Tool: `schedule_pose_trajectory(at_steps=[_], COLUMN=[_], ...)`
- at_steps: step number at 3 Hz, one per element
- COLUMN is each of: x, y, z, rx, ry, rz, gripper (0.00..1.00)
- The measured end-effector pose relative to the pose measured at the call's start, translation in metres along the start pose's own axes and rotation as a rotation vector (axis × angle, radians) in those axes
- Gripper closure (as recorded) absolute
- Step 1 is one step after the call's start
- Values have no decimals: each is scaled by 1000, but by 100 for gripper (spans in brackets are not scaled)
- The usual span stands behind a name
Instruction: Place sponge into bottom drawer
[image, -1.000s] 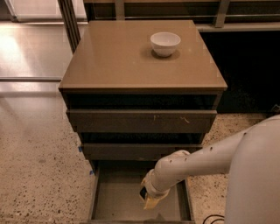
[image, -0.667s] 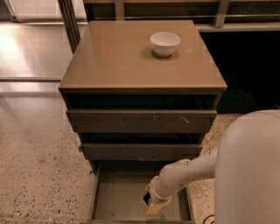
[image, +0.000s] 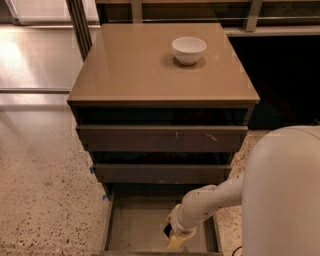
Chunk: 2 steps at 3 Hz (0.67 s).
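The bottom drawer (image: 132, 225) is pulled open at the foot of the cabinet, and its flat grey floor shows. My gripper (image: 175, 239) reaches down into the drawer at its right front part. It is shut on the sponge (image: 176, 242), whose dark side shows between my yellow fingers, low over the drawer floor. My white arm (image: 215, 197) comes in from the right, over the drawer's right wall.
A round white bowl (image: 188, 49) stands on the brown cabinet top (image: 125, 70) at the back right. Two dark-brown drawer fronts (image: 160, 139) sit above the open drawer. Speckled floor (image: 45, 200) lies to the left. My robot body (image: 285, 195) fills the lower right.
My gripper has moved down and toward the front of the drawer with the sponge in it. My body now covers more of the lower right.
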<state>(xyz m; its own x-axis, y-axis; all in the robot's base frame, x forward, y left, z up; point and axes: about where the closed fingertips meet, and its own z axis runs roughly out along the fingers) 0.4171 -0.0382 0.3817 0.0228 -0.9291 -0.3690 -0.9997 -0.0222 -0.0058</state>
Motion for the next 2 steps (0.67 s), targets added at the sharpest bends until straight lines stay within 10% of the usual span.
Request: schedule_pose_trajectory(at_steps=[2], x=[50], y=[-11], z=[43], rx=[34], ry=[-126], rz=[92], gripper=[100])
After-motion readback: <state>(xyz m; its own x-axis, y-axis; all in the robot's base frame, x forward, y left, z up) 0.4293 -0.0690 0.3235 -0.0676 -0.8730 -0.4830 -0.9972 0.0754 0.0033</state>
